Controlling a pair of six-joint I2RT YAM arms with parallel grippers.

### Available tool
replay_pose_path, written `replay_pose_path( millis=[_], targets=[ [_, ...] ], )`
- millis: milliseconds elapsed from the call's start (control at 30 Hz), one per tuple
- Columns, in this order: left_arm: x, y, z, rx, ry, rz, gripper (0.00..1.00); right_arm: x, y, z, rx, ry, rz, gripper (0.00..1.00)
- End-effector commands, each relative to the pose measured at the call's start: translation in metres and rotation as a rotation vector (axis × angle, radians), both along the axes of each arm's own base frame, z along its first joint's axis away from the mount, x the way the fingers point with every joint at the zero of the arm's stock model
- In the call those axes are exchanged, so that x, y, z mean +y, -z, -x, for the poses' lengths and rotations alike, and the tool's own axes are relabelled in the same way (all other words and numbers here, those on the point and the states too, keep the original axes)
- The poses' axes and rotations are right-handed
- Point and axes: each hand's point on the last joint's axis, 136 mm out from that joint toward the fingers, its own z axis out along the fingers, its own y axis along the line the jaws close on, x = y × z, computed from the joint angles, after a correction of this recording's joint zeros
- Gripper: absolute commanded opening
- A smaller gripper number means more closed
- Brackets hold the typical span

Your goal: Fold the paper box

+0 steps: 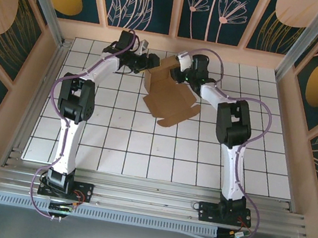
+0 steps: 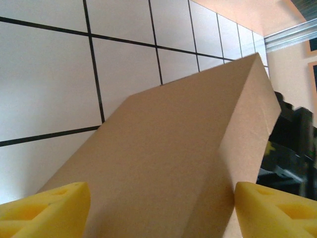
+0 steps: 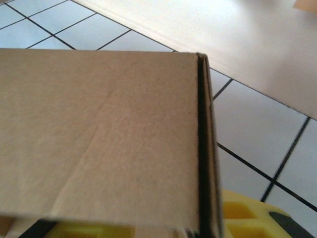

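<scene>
From above, the paper box (image 1: 168,96) sits on the white gridded tabletop (image 1: 112,141), toward the far edge and about midway across. Its near part lies flat with flaps spread, and its far part stands up. The left tool (image 1: 151,63) is at the far-left side of the raised part, and the right tool (image 1: 181,68) is at its far-right side. Both are close against the cardboard, so the box lies between them.

At the left wrist, the left tool (image 2: 158,213) has its jaws wide apart, with one yellow pad (image 2: 44,208) at each lower corner. A folded brown section of the box (image 2: 188,148) fills the space between them and reaches both pads. I cannot tell whether they press it.

At the right wrist, a flat cardboard panel (image 3: 99,134) with a doubled edge on its right lies just over a yellow pad (image 3: 245,218). The other yellow pad shows to the right of that edge, so I can tell that the tool is parted.
</scene>
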Motion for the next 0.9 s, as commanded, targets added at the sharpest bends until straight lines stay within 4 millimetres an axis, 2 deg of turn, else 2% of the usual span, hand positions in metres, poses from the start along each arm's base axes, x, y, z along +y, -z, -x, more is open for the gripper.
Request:
replay_pose_path(
  millis=[0,133,200,333,700,867],
  targets=[
    [-0.007,0.015,0.015,0.069,0.022,-0.004,0.75,0.025,0.038,0.017,0.143,-0.05,0.028,0.34],
    [-0.007,0.015,0.015,0.064,0.026,-0.009,0.75,0.025,0.047,0.005,0.168,-0.032,0.07,0.45],
    [-0.006,0.015,0.015,0.065,0.027,-0.011,0.75,0.023,0.05,-0.001,0.17,-0.017,0.089,0.46],
    [-0.006,0.015,0.015,0.065,0.025,-0.014,0.75,0.023,0.047,-0.007,0.156,-0.011,0.083,0.33],
    [-0.006,0.015,0.015,0.065,0.022,-0.01,0.76,0.021,0.051,-0.003,0.164,-0.002,0.084,0.07],
    [-0.005,0.015,0.019,0.07,0.021,-0.008,0.76,0.021,0.049,-0.001,0.17,0.007,0.081,0.05]
  ],
)
